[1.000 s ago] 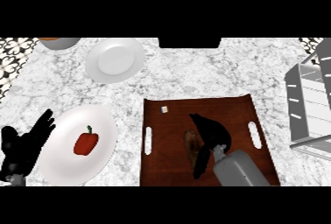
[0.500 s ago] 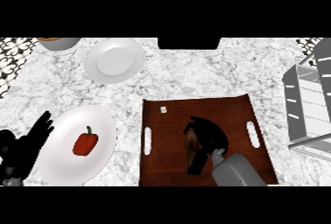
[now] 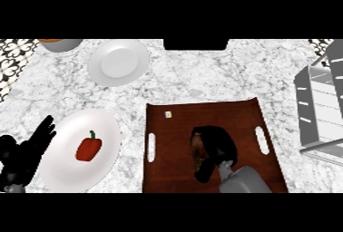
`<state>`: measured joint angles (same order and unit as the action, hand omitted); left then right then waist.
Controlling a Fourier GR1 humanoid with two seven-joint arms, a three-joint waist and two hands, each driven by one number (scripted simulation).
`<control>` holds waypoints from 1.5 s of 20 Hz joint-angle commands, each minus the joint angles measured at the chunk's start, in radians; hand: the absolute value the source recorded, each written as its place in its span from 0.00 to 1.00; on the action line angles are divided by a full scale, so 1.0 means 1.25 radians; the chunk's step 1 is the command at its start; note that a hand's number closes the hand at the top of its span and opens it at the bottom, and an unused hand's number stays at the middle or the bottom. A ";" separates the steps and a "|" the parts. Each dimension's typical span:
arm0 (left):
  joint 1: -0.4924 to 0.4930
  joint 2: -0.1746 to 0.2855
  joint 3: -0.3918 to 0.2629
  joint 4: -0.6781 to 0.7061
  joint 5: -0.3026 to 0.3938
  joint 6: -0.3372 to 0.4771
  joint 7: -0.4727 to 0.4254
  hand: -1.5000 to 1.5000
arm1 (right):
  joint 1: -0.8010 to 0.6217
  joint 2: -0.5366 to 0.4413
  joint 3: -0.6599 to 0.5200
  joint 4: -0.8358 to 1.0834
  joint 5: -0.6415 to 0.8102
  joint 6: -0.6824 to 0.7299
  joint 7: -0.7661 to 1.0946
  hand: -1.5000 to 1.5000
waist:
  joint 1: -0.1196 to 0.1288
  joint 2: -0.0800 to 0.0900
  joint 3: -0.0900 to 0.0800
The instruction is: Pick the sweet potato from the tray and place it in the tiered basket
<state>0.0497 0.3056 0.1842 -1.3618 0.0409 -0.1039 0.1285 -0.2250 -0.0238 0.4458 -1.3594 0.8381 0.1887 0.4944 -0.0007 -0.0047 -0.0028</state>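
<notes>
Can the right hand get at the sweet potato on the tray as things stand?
Likely yes: the right hand lies right over the sweet potato on the tray, fingers curling round it, nothing between.

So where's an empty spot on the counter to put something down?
Most bare counter lies beyond the tray, between the small plate and the basket. Another patch sits left, between the small plate and the big plate. Crowded: the tray's middle, where the right hand holds the sweet potato, and beside the left hand.
</notes>
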 commanded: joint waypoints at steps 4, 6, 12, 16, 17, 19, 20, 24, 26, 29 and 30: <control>-0.008 -0.007 -0.007 0.012 -0.022 0.011 -0.002 0.50 | 0.100 0.019 0.165 -0.183 0.131 -0.151 0.288 1.00 | -0.010 -0.002 0.001; 0.023 0.005 0.013 -0.016 0.006 -0.009 0.003 0.50 | 0.115 0.019 0.207 -0.264 0.194 -0.167 0.400 1.00 | -0.010 -0.008 0.001; 0.020 0.000 0.014 -0.012 0.006 -0.010 0.003 0.50 | 0.110 0.018 0.260 -0.459 0.417 -0.099 0.572 1.00 | -0.016 -0.006 0.001; 0.011 -0.004 0.013 -0.032 0.006 0.002 0.035 0.50 | 0.080 0.019 0.275 -0.584 0.537 -0.036 0.610 1.00 | -0.012 -0.006 0.001; -0.015 -0.004 0.015 0.029 -0.011 0.009 0.007 0.50 | 0.090 0.019 0.265 -0.650 0.548 0.009 0.596 1.00 | -0.024 -0.004 0.000; 0.017 0.010 0.025 -0.013 0.003 -0.010 0.002 0.50 | 0.106 0.008 0.250 -0.724 0.574 0.067 0.587 1.00 | -0.012 -0.003 0.001; -0.031 0.032 0.037 0.016 0.016 -0.025 0.036 0.50 | 0.070 0.018 0.264 -0.737 0.585 0.075 0.611 1.00 | -0.012 -0.001 0.001; 0.002 0.002 0.005 -0.071 0.001 -0.010 0.067 0.50 | 0.042 0.019 0.112 -0.809 0.516 0.113 0.524 1.00 | 0.000 0.001 0.002; -0.042 -0.014 0.002 0.002 -0.017 0.004 0.027 0.50 | -0.063 0.019 0.019 -0.726 0.459 0.101 0.530 1.00 | 0.003 0.005 0.002; -0.006 -0.012 0.007 -0.021 -0.022 0.000 0.022 0.50 | -0.110 0.019 -0.080 -0.730 0.434 0.114 0.478 1.00 | 0.004 0.004 0.002; 0.002 -0.016 0.011 -0.018 -0.015 -0.007 0.008 0.50 | -0.082 0.011 -0.149 -0.760 0.387 0.113 0.407 1.00 | 0.003 0.004 0.002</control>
<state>0.0482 0.2921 0.1924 -1.3945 0.0241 -0.1077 0.1585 -0.2674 -0.0089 0.4273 -2.2910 1.4085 0.2616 1.0165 0.0011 -0.0010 -0.0005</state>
